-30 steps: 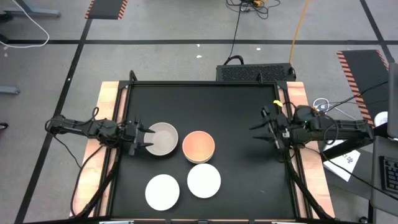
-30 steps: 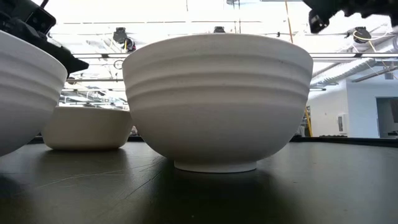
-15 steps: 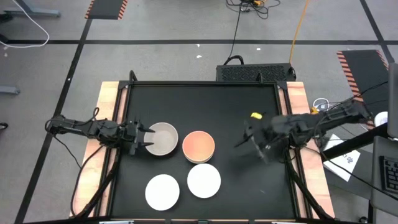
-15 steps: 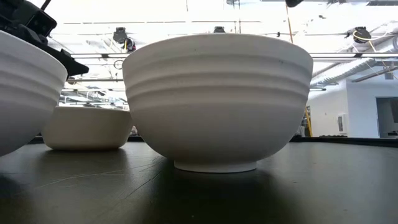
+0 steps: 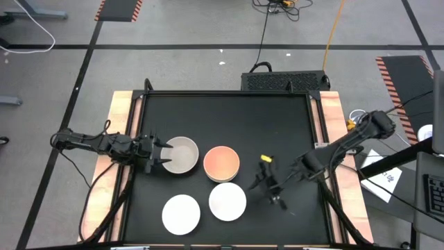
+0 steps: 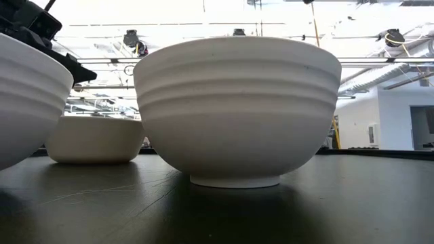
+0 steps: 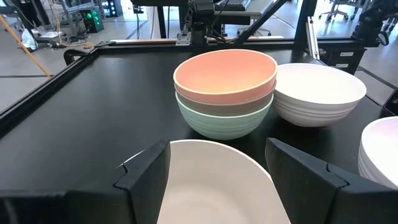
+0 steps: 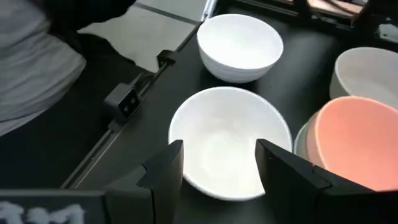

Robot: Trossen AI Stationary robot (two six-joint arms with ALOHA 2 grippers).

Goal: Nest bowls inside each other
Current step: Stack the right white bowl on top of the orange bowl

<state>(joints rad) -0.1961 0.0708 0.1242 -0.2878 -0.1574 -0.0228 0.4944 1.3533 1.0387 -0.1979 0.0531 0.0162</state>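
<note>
Four bowl groups stand on the black table (image 5: 229,111). A beige-grey bowl (image 5: 182,154) is at the left. A salmon-orange bowl (image 5: 222,161) sits nested in an olive-grey bowl (image 7: 225,104), which sits in a mint green one (image 7: 224,123). Two white bowls (image 5: 227,200) (image 5: 181,213) stand nearer the front. My left gripper (image 5: 162,155) is open at the beige-grey bowl's left rim. My right gripper (image 5: 267,189) hangs open just right of the nearer white bowl (image 8: 227,140), touching nothing. My left gripper has one finger (image 7: 146,174) on each side of the beige-grey bowl's near rim (image 7: 211,149), coming level from the table's left. Whether the fingers touch the rim, I cannot tell. The bowl stands upright on the table.
A raised rim runs round the table (image 5: 316,139), with wooden strips outside it. A black box (image 5: 284,80) sits beyond the far edge, and papers (image 5: 385,177) lie off the right side. Bare black surface spreads over the far half and the right side.
My right gripper has swung from the table's right edge toward the left and the near edge, ending beside the right-hand white bowl. The bowls and my left gripper have stayed where they were.
</note>
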